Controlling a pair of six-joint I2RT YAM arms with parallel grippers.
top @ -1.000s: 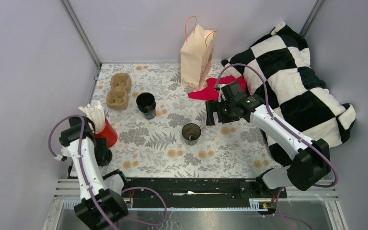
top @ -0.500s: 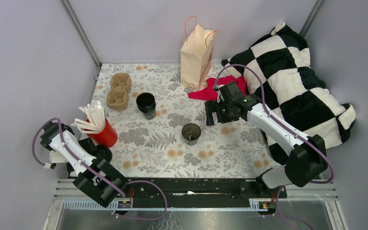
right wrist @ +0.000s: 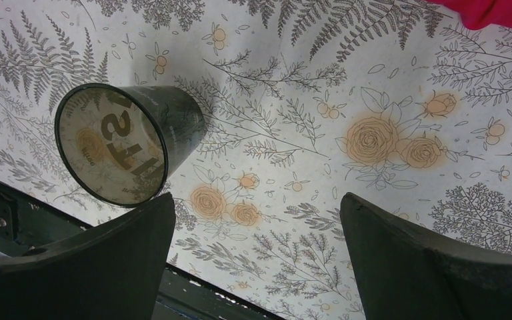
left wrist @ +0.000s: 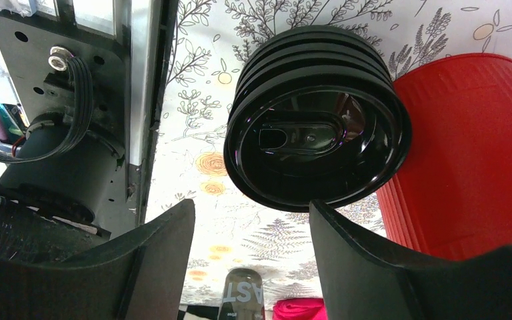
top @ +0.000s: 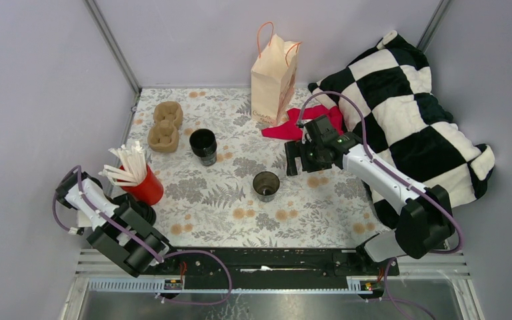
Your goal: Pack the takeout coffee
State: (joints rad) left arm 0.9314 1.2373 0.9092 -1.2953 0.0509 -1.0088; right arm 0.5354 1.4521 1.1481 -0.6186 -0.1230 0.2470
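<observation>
The left arm is folding low into the near-left corner of the floral-patterned bench [top: 240, 220]. A second ago it was standing upright beside the red ribbed plastic cup of white straws [top: 148, 190]. The swing is bringing the left tool [left wrist: 252, 227] face to face with a stack of round black plastic lids [left wrist: 317, 127] sitting just beside that red cup. Whether the two are touching, I cannot tell. The left tool's fingers are standing spread with nothing between them, and the lids are lying just past the tips.

Nothing else is shifting. The right arm is barely drifting, and the right tool [right wrist: 257, 200] is hanging spread wide and empty over the bench. It is hovering near an open dark see-through cup [top: 266, 185], which is showing just outside one finger in the wrist view.

The small black tapered disposable cup [top: 203, 145], which I am taking for the takeout coffee, is standing upright near the brown moulded cardboard cup tray [top: 165, 125]. It is well apart from both tools, and whether a lid is already sitting on it is too dark to tell. The tan paper bag with orange handles [top: 275, 77] is standing at the far edge, and neither cup is near it.

So the packing itself is not yet starting. The left arm's move is looking like the opening of a lid pick, probably meant for the uncapped cup.
</observation>
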